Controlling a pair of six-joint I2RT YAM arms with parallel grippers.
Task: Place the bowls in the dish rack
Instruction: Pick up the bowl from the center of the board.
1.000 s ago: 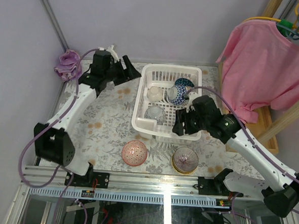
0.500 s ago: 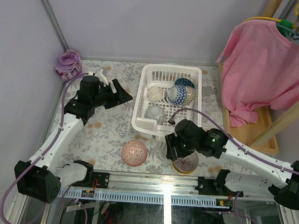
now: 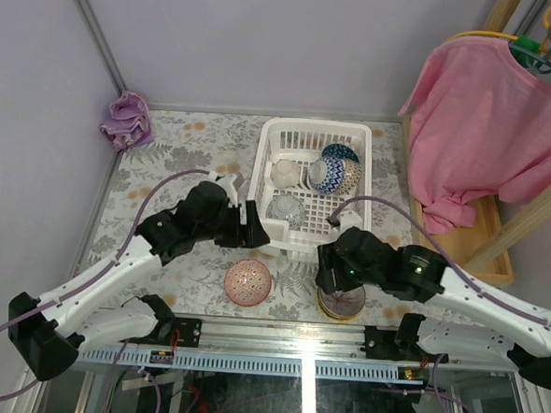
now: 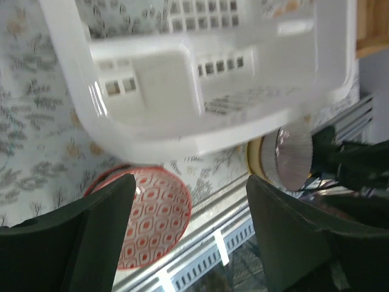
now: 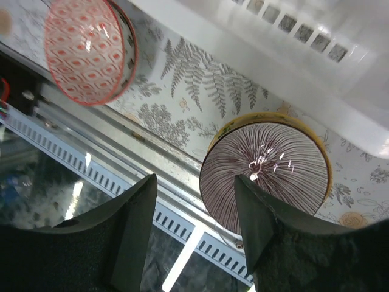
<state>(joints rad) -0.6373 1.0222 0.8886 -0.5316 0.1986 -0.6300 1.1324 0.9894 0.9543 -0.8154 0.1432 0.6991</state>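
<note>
Left wrist showed your left gripper [image 4: 189,182] spread, empty, above the pink-red bowl [image 4: 152,213]; your right gripper [image 5: 194,180] gaped empty above the tan-yellow bowl [image 5: 267,173]. The dish rack [image 4: 182,118] was blurred and cut off.

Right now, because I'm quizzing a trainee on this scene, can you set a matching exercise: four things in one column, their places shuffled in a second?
Things
1. pink-red bowl
2. tan-yellow bowl
3. blue-white netted bowl
4. purple cloth

Places
A. inside the dish rack
B. at the far left corner of the table
C. on the table by the open right claw
D. on the table by the open left claw

Pairs: 1-D, 2-C, 3-A, 4-B
</note>
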